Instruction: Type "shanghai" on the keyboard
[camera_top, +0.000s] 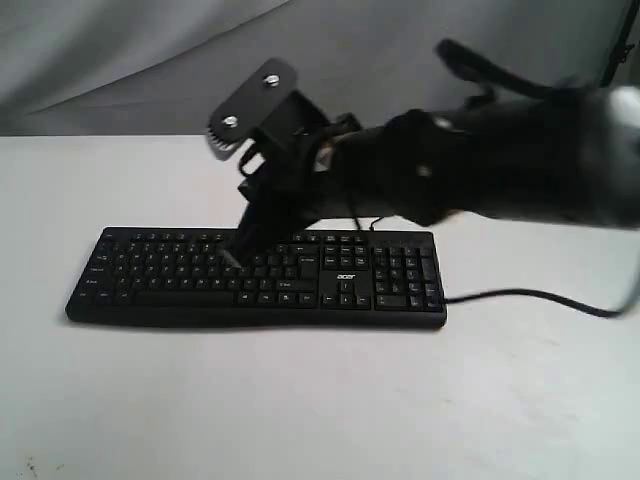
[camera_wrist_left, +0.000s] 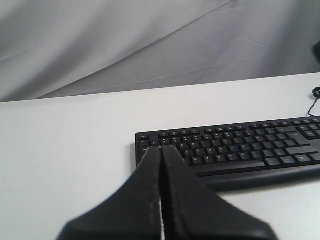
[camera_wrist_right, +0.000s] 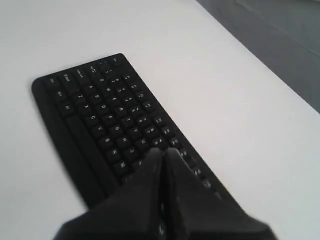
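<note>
Keyboard (camera_top: 255, 280): black, flat on white table (camera_top: 320, 400), long axis running left–right. Left gripper (camera_wrist_left: 161, 148): jaws pressed together, short of its left end. Right gripper (camera_top: 233, 257): jaws together, tip at the mid letter rows, contact unclear; judged the nearer arm for keying.

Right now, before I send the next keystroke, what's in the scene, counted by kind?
keyboard: 1
cable: 1
grippers: 2, the right gripper at the letter keys, contact unclear, and the left gripper off the keyboard's end, both shut
Total: 4
</note>
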